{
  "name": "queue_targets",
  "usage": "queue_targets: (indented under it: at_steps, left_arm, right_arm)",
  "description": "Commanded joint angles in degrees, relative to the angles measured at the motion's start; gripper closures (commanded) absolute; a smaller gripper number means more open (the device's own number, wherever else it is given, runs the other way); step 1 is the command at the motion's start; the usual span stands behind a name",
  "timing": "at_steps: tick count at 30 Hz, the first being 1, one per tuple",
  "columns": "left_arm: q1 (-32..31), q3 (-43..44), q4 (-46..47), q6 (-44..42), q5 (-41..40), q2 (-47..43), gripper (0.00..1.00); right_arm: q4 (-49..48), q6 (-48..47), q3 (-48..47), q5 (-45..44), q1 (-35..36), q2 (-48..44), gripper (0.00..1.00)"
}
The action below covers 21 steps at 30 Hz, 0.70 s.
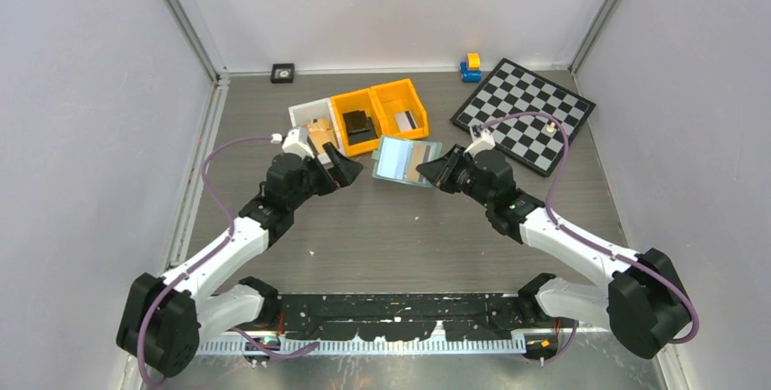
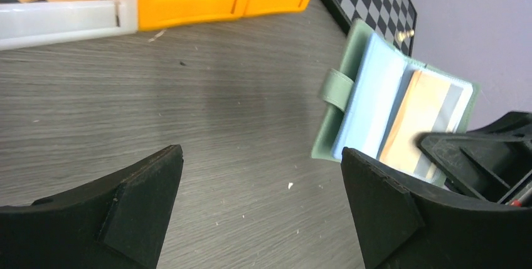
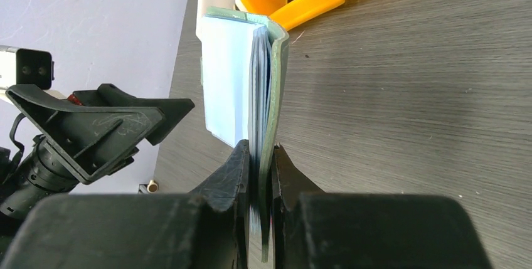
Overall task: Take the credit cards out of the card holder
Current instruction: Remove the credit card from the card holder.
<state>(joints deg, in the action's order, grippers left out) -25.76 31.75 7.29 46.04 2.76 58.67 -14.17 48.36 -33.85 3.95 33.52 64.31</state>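
Observation:
The sage-green card holder (image 1: pixel 405 160) is held open above the table, its light-blue sleeves up. My right gripper (image 1: pixel 435 172) is shut on its right edge; in the right wrist view the jaws (image 3: pixel 260 156) pinch the green cover and sleeves (image 3: pixel 232 74). In the left wrist view the holder (image 2: pixel 370 100) shows a pale orange card with a grey stripe (image 2: pixel 420 115) inside a sleeve. My left gripper (image 1: pixel 344 170) is open and empty, just left of the holder; its fingertips (image 2: pixel 157 181) straddle bare table.
Two orange bins (image 1: pixel 377 113) and a white bin (image 1: pixel 309 117) stand behind the holder, with dark cards inside. A checkerboard (image 1: pixel 527 113) lies at the back right, a small blue-and-yellow toy (image 1: pixel 470 66) beyond it. A black square (image 1: pixel 283 73) sits by the back wall.

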Motion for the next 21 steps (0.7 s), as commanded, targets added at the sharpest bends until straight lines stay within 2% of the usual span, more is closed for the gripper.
queue_targets:
  at_steps: [1,5,21]
  left_arm:
    - [-1.58,2.25,4.80,-3.17,5.17,2.97,0.00]
    - [-3.93,1.36,6.01,-6.30,4.48,3.98,0.00]
    - [-3.95,-0.08,17.42,-7.40,13.25,7.93,0.00]
  right_arm:
    - [-3.85,-1.25,-0.65,-0.76,-0.21,0.52,0.99]
    - [-4.06,-1.07,-0.78,-0.52,-0.27,1.05,0.99]
    - [-8.27,-2.99,0.00,-0.64,-0.25,0.30,1.00]
